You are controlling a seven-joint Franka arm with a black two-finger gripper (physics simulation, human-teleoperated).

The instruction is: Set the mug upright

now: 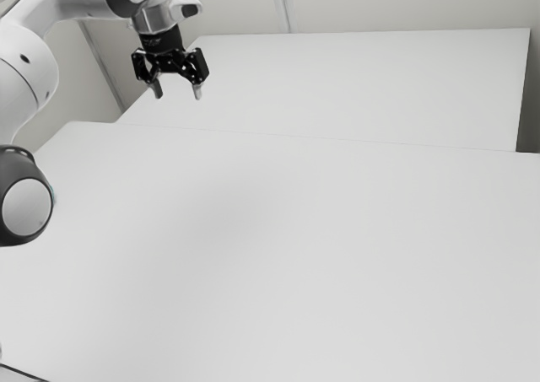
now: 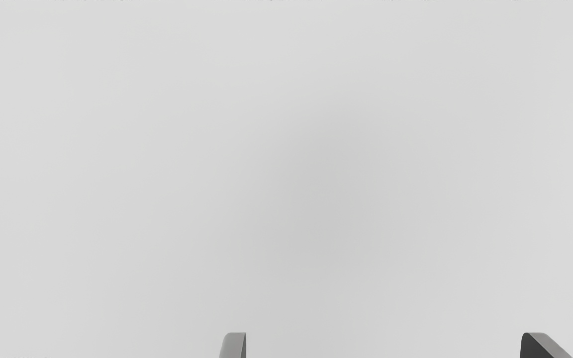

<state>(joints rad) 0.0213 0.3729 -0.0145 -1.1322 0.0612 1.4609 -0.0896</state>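
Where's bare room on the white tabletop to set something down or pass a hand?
Widest is the tabletop between the round joint cap and the exterior view's right, bounded beyond by the thin seam. A hand could probably pass there. Crowded: the exterior view's left, with the arm, its open fingers and a dark cable.

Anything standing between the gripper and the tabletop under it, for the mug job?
Nothing visible stands between the gripper and the tabletop; the way straight down looks free. Whether the path to the mug is free, I can't tell.
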